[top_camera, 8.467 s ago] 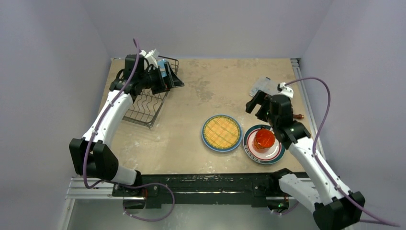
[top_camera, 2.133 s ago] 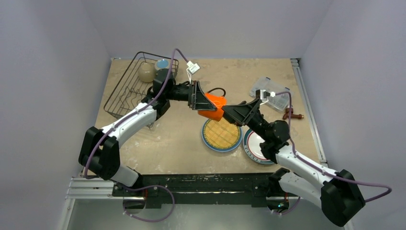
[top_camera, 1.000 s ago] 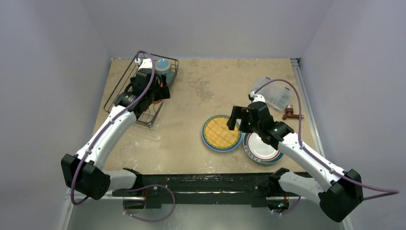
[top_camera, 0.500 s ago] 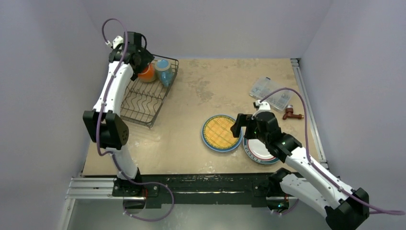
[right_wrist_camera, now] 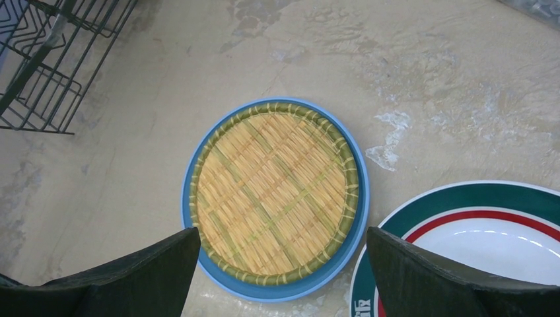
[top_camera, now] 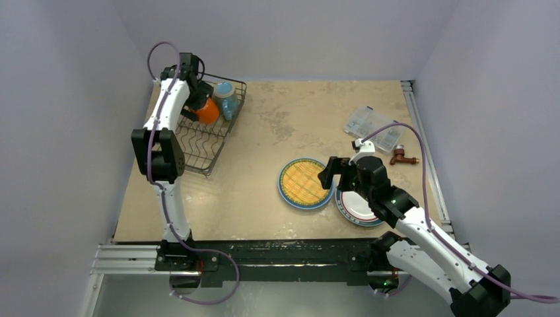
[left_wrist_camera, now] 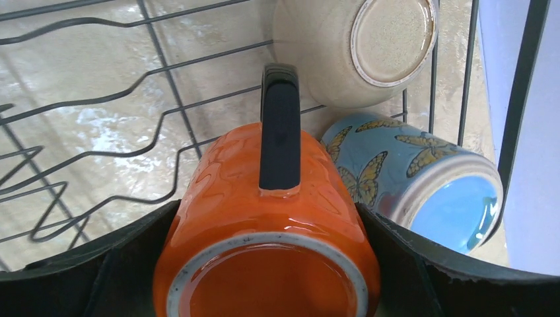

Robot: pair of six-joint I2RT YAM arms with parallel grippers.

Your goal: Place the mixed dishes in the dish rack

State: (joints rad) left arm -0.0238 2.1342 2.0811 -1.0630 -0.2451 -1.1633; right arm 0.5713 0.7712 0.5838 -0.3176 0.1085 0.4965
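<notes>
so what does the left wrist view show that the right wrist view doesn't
Only the left wrist view: the orange cup gripped in the left tool, with the cream cup and blue butterfly mug just beyond it. Only the right wrist view: the open right tool above the yellow woven plate, which sits on a blue plate, and the teal-rimmed plate beside them. Both: the black wire dish rack and the tan table.
</notes>
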